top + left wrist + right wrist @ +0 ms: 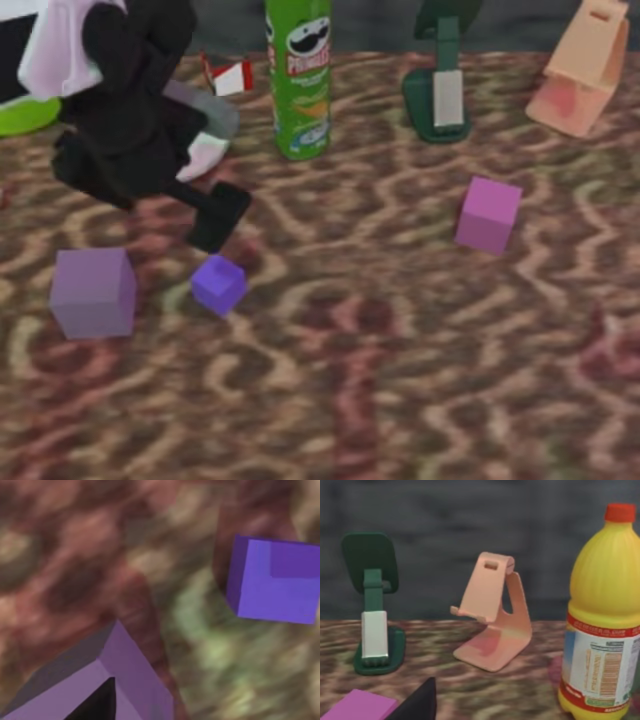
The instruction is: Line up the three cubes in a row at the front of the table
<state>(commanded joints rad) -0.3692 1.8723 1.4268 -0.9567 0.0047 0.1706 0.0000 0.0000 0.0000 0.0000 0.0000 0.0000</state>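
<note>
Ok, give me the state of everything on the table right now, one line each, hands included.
Large pale lavender cube: on the table, front left, free.
Small deep violet cube: beside it, apart, free.
Medium magenta-pink cube: alone at right, not in line.
Green crisps can: upright at the back.
Dark green phone stand: upright.
Peach phone stand: upright.
Yellow bottle: upright, red cap on.
Left hand: just above the violet cube, holding nothing.

Even, dim light; soft shadows beneath the cubes (blurred table up close).
</note>
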